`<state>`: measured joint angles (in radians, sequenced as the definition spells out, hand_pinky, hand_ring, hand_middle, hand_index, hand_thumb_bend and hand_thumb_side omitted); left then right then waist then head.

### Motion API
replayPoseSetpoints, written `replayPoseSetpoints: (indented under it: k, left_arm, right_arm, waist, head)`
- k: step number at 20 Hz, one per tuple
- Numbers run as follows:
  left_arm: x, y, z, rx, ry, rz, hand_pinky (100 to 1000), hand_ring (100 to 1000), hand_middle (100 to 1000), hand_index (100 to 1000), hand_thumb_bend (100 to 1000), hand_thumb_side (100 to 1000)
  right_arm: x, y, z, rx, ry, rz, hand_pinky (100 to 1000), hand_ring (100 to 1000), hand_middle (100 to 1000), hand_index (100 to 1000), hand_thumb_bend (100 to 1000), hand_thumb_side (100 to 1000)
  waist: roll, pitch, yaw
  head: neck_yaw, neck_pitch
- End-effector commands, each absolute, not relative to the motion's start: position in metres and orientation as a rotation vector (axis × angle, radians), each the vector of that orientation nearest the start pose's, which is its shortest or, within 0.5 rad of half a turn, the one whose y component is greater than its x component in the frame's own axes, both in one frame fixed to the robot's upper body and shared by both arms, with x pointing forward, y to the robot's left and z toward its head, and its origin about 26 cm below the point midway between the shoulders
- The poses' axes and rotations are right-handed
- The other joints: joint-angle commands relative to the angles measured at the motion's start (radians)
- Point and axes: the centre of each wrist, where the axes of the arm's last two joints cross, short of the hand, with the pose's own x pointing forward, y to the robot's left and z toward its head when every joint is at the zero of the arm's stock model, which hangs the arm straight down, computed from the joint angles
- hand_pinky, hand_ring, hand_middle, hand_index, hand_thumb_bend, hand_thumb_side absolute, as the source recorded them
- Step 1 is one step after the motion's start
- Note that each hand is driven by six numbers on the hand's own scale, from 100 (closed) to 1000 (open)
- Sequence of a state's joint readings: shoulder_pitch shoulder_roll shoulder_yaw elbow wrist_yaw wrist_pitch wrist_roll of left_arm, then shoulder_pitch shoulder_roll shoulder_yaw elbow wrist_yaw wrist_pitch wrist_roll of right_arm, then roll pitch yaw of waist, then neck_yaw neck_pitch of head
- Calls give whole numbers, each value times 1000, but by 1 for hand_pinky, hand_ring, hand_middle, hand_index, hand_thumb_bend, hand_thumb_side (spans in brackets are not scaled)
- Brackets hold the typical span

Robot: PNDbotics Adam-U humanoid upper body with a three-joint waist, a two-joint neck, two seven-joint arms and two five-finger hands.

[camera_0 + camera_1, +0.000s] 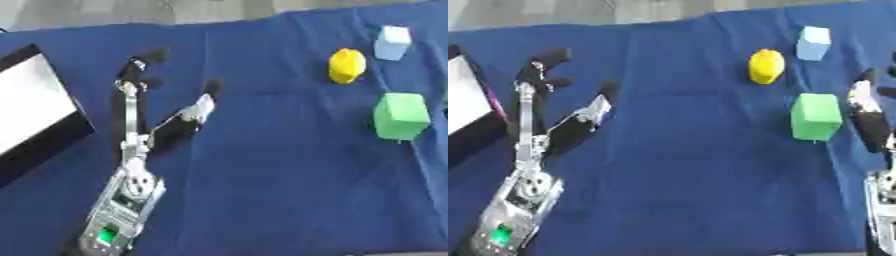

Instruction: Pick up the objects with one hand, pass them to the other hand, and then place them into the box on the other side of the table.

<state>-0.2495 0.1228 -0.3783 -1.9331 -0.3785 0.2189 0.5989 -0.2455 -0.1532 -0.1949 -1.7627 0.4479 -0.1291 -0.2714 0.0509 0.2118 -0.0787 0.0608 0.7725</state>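
- Blue cloth (pixel 262 165) covered the table across nearly the whole frame; a strip of grey floor showed along the top edge.
- Box (pixel 35 107) sat at the left edge, upper-left of frame: black rim, white inside, tilted in view. Nothing visible inside it.
- Left arm (pixel 122 200) came in from the lower left, silver and black, with a green light near the bottom edge.
- Left hand (pixel 144 107) was left of centre, just right of the box, spread wide: fingers bent at the tips and pointing toward the top of frame, thumb angled off to the right. It held nothing. It hovered over the cloth.
- Right hand (pixel 870 117) showed only in the right eye view, at the right edge, mid-height. Dark fingers pointed up, looked bent, nothing in them. It was just right of the green block, with a thin gap of cloth between.
- Green block (pixel 401 116) was at right, mid-height, on the cloth.
- Yellow object (pixel 346 65) was upper right, above and left of the green block, apart from it. Rounded, faceted shape.
- Pale blue block (pixel 392 42) was the smallest, near the upper-right corner, just up-right of the yellow one, not touching.
- All three objects were on the right side, well apart from the box and the left hand.
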Motion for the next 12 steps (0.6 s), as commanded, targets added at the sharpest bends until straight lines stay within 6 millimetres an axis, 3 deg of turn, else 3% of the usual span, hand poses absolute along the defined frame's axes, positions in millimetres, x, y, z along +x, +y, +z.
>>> replayPoseSetpoints:
  k: [1,6,12]
  left_arm:
    - [280,144,146,530,-2121,-23,699,853,679,758,626,375]
    - [279,148,148,545,-2123,-8,700,852,679,758,629,381]
    - [278,149,150,547,-2123,-7,702,852,681,758,643,393]
  right_arm:
    - [321,-300,128,-822,-2129,100,684,830,831,853,100,517]
    - [319,-300,124,-805,-2124,125,691,835,836,858,100,516]
    - [318,-301,124,-800,-2125,131,692,836,836,859,100,518]
  waist:
    - [-11,-37,0]
    - [-11,-56,17]
    - [-10,-59,21]
  head:
    - [-18,-3]
    - [-46,-3]
    - [-42,-3]
